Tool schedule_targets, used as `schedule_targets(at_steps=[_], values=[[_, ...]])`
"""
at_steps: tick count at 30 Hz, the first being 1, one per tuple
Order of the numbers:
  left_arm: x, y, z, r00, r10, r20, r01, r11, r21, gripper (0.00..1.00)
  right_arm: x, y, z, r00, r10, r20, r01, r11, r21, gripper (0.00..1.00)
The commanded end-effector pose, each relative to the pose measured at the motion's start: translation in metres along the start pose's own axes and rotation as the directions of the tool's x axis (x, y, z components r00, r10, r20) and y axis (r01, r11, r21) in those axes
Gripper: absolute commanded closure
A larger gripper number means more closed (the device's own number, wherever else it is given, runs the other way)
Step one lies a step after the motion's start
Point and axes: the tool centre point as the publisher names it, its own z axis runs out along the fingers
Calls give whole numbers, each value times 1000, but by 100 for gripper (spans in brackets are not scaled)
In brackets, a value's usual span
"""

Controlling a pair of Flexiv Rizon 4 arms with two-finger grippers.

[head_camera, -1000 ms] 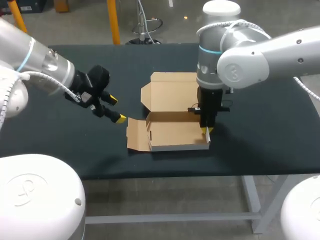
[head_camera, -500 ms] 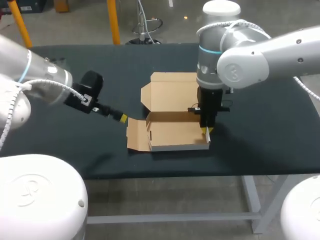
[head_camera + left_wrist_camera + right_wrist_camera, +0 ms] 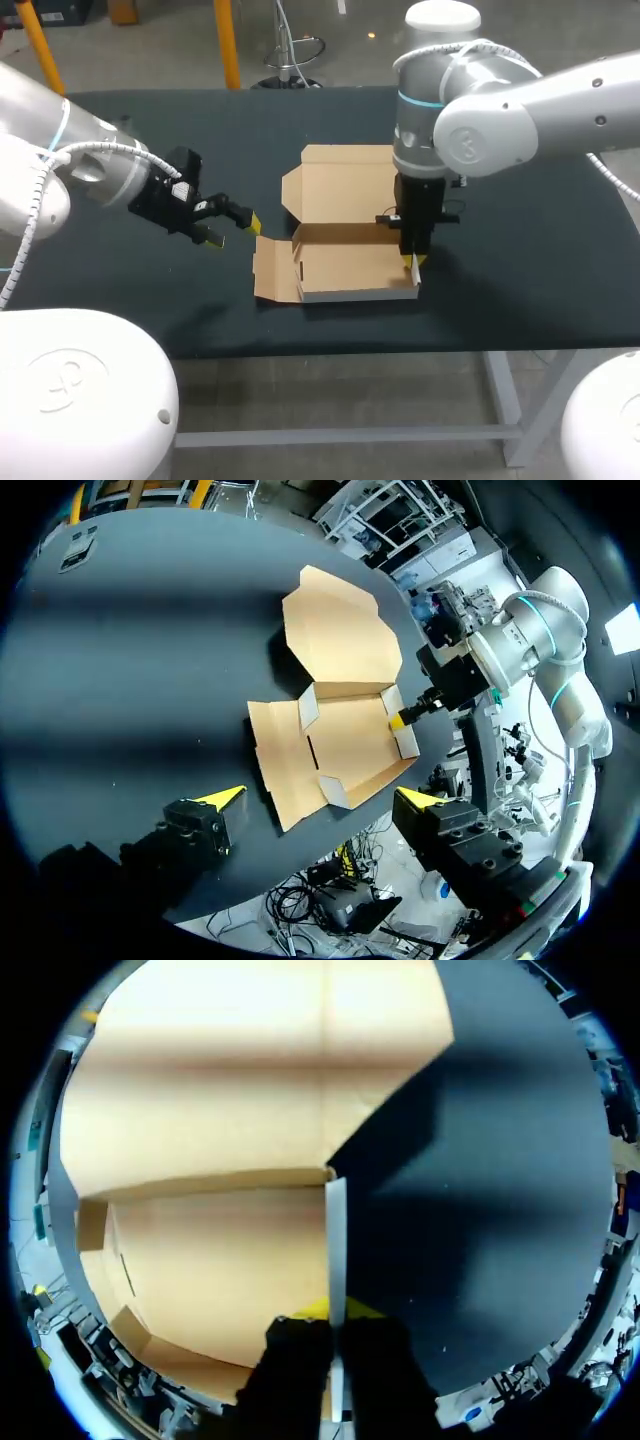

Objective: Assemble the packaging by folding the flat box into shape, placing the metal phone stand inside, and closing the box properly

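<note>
The brown cardboard box (image 3: 345, 265) lies half-formed mid-table, its lid (image 3: 345, 180) flat behind and its left flap (image 3: 270, 270) flat on the cloth. My right gripper (image 3: 413, 262) comes straight down and is shut on the box's upright right side wall (image 3: 336, 1240), whose pale edge runs between its fingers. My left gripper (image 3: 234, 230) hovers open just left of the flat flap, nothing between its fingers. From the left wrist, the box (image 3: 335, 745) lies ahead of the spread yellow tips of the left gripper (image 3: 320, 798). The metal phone stand shows on the table's far left.
Black cloth covers the table (image 3: 540, 250). The box's front edge lies close to the table's near edge. Bare cloth stretches to either side of the box and behind the lid.
My left wrist has turned and its fingertips have come down slightly near the left flap's corner. The right arm and the box have not moved.
</note>
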Motion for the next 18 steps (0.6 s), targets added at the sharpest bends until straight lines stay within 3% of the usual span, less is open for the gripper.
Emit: schedule_targets(at_steps=[1,7,10,18], values=[[-12,-11,25,999,24,-41,-26,998,-53,0,0,2,0,1000,-1,1,1,1000,5,100],[-19,-7,41,996,64,-55,-68,995,-74,0,0,2,0,1000,-1,1,1,1000,5,100],[-23,-6,49,996,63,-58,-68,994,-87,10,0,2,0,1000,-1,1,1,1000,5,100],[-39,1,64,997,5,-76,-13,994,-105,17,0,2,0,1000,-1,1,1,1000,5,100]])
